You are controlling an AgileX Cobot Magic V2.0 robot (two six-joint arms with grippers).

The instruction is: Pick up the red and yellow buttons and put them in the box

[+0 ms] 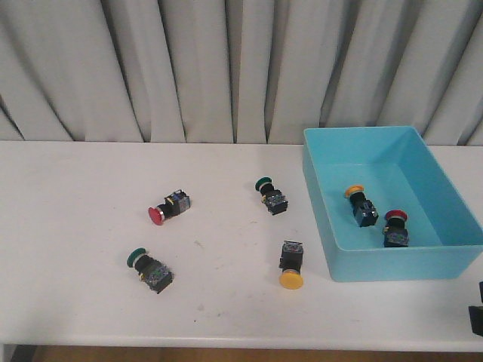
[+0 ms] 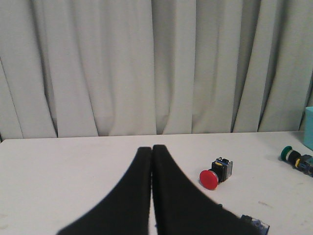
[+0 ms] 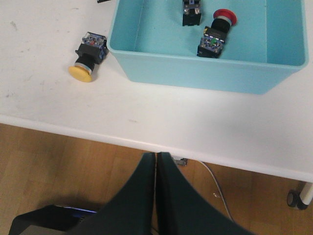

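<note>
The white tabletop [image 1: 75, 249] holds a blue box [image 1: 362, 260] with one yellow button [image 1: 358, 197] and one red button [image 1: 395, 224] inside. Beyond the right gripper [image 3: 155, 159], jaws clenched, empty, lies another yellow button [image 3: 84, 66] beside the box. Just ahead of the left gripper [image 2: 152, 152], clenched too, lies a red button [image 2: 211, 177].

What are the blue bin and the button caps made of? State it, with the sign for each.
Box: apparently plastic, smooth and uniformly turquoise, with moulded rounded corners.
Yellow button and red button on the table: caps look like coloured plastic, plain with little shine; the black bodies seem plastic too, though too small to tell.
</note>
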